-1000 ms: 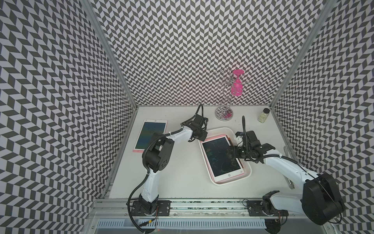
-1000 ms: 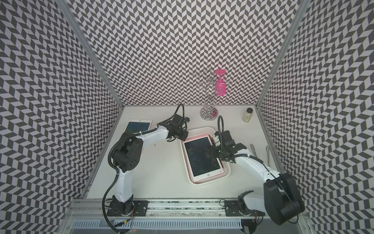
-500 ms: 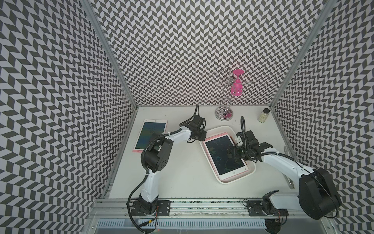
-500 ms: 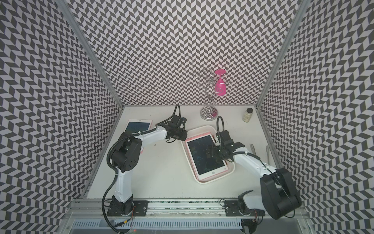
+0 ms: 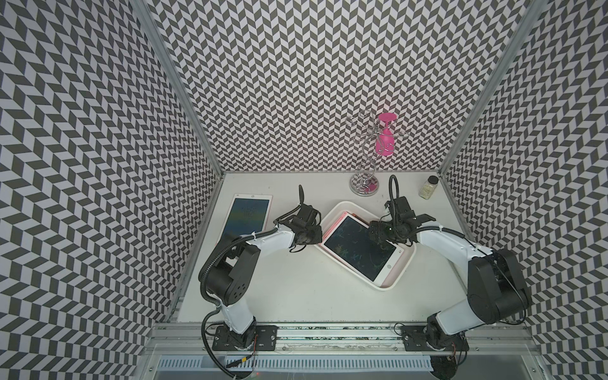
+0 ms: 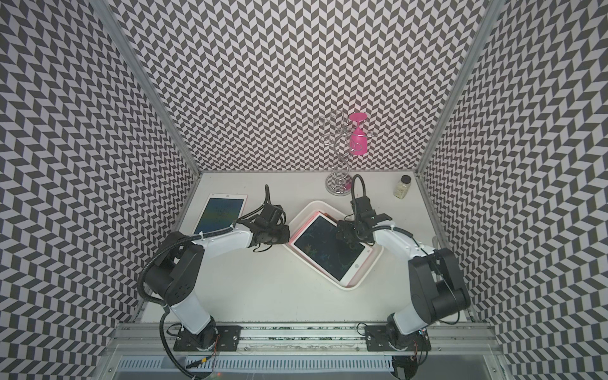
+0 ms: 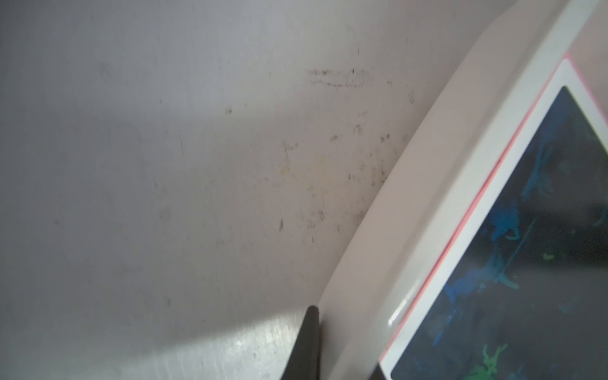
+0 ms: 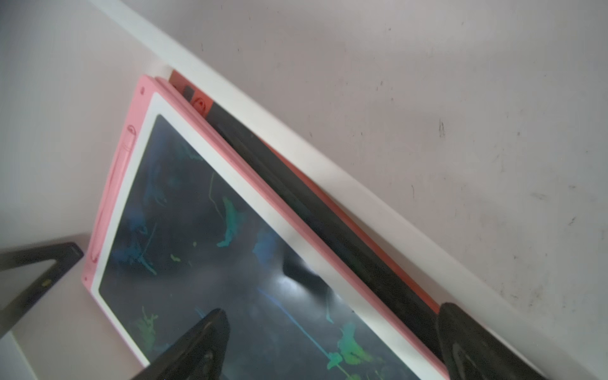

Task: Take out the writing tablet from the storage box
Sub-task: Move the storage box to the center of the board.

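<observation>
Leftmost, spare tablet (image 5: pixel 247 215) flat on table (image 5: pixel 296 296). Next, left gripper (image 5: pixel 316 238), pinched on storage box (image 5: pixel 335 210) left rim. Inside box, pink writing tablet (image 5: pixel 355 250) face up, long axis diagonal, far-left to near-right, button end near-right. Right gripper (image 5: pixel 378 232), spread wide, straddling tablet's far-right edge.

Both your arms reach forward and inward, wrists low.
Your left gripper (image 5: pixel 312 236) is pinched on the rim of the storage box (image 7: pixel 404 230); your right gripper (image 5: pixel 375 234) points down, jaws spread wide.
</observation>
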{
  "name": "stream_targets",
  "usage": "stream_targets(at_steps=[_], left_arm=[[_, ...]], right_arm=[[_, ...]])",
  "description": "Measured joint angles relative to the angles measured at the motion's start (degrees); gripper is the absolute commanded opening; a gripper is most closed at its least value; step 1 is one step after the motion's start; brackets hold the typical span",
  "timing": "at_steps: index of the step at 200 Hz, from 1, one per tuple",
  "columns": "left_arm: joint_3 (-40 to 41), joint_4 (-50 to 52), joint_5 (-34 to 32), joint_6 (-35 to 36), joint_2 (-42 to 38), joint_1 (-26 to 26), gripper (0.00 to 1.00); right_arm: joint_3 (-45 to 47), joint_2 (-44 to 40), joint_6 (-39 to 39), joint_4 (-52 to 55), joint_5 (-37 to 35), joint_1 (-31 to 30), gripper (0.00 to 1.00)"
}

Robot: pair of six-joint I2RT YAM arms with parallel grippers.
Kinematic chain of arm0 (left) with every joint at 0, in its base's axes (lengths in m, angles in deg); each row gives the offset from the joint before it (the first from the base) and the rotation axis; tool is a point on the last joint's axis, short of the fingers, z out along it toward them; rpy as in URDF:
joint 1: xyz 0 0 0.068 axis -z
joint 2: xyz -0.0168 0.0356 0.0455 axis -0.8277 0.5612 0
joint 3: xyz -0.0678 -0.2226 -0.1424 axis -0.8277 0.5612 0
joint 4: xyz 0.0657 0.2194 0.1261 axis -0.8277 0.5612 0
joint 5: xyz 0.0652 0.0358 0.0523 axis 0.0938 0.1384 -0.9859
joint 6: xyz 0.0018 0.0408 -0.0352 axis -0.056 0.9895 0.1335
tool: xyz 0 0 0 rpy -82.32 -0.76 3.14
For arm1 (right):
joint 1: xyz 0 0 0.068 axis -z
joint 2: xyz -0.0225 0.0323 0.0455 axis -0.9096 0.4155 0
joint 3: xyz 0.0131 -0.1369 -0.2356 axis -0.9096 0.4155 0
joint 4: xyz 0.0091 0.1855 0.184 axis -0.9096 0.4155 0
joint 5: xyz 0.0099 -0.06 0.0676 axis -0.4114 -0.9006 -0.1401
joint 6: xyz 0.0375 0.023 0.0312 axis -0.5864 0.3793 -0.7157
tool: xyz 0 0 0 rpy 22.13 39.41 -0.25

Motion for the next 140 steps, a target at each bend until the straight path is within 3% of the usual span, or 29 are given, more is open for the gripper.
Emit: stream_targets(at_steps=[48, 140], left_arm=[[4.9, 1.1, 1.1, -5.5, -5.4, 5.9, 0.17], [11.8, 2.0, 1.4, -11.1, -14.3, 9.1, 0.12]], right_arm=[[1.3, -3.5, 0.2, 2.6, -2.5, 0.3, 0.99], [5.6, -9.1, -2.5, 6.0, -8.7, 1.5, 0.99]])
